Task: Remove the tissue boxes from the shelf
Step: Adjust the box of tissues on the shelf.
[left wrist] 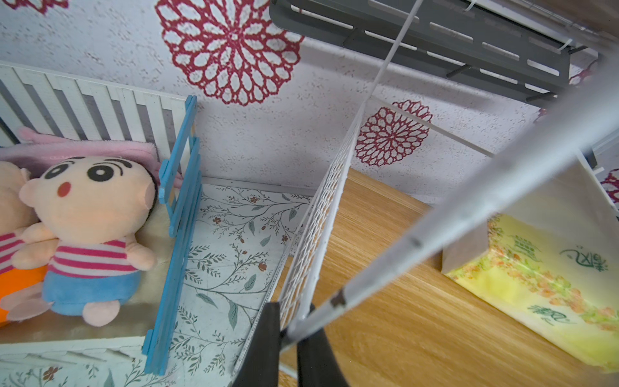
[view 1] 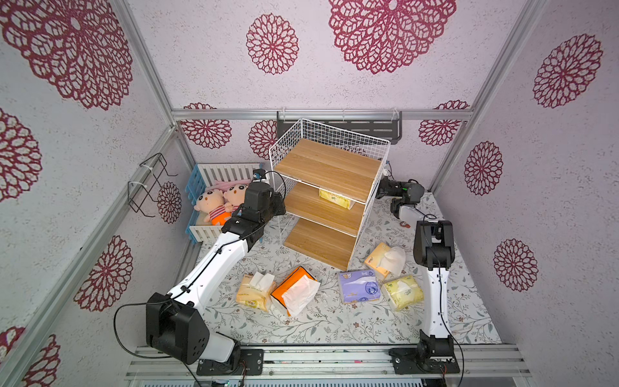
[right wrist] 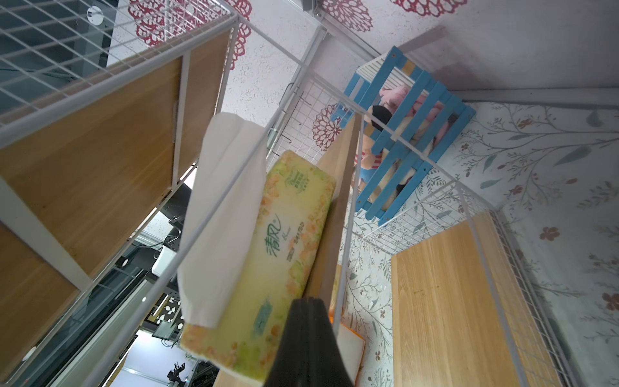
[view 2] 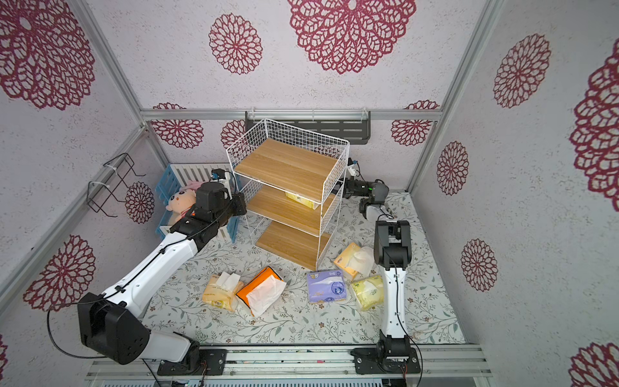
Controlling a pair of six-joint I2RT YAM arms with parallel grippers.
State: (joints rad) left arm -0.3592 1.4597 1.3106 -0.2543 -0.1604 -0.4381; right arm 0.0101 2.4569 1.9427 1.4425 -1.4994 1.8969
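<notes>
A soft yellow-green tissue pack (view 1: 336, 200), white sheet protruding, lies on the middle wooden board of the white wire-grid shelf (view 1: 330, 164), half hidden under the top tier. The left hand (left wrist: 291, 338) clamps the shelf's thin wire frame. The right hand (right wrist: 308, 335), fingers together, sits at the pack's end, contact unclear. A purple pack (view 1: 359, 286) and 4 others lie on the floral worktop (view 1: 335, 321).

Six tissue packs show in both top views: two pale yellow-orange packs (view 1: 253, 292) (view 1: 380, 259), one bright orange pack (view 1: 284, 284), one purple pack (view 1: 359, 286) and two yellow-green packs (view 1: 403, 292) (view 1: 336, 198). There is one white wire shelf (view 1: 348, 137) with three wooden boards (view 1: 330, 166), one blue-and-white toy crib (view 1: 225, 172) holding two plush dolls (view 1: 211, 207) (view 1: 234, 196), one black wall rack (view 1: 368, 127), one black wire holder (view 1: 147, 187) and two robot arms (view 1: 217, 264) (view 1: 435, 295).
</notes>
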